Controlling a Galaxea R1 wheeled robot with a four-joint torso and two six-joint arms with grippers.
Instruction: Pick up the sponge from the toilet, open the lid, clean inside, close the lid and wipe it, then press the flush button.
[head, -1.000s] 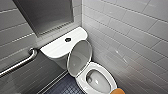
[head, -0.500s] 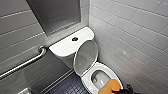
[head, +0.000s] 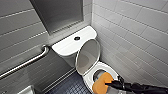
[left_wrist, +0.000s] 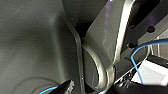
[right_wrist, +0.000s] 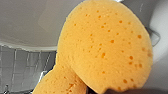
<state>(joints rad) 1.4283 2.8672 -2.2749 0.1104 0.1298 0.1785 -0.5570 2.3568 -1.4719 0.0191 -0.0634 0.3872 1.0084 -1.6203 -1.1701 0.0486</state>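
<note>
A: Sweeping across from the grab bar: the flush button sits in the tank cover of the toilet, and the lid is up, leaning back against the tank.

B: So pickup and opening look done?

A: I'd say so. The sponge is over the bowl's near rim, which looks like the cleaning stage. Closing, wiping and flushing remain.

B: And the right gripper?

A: Clamped on the sponge's right end. The exact gap between its fingers is hidden.
</note>
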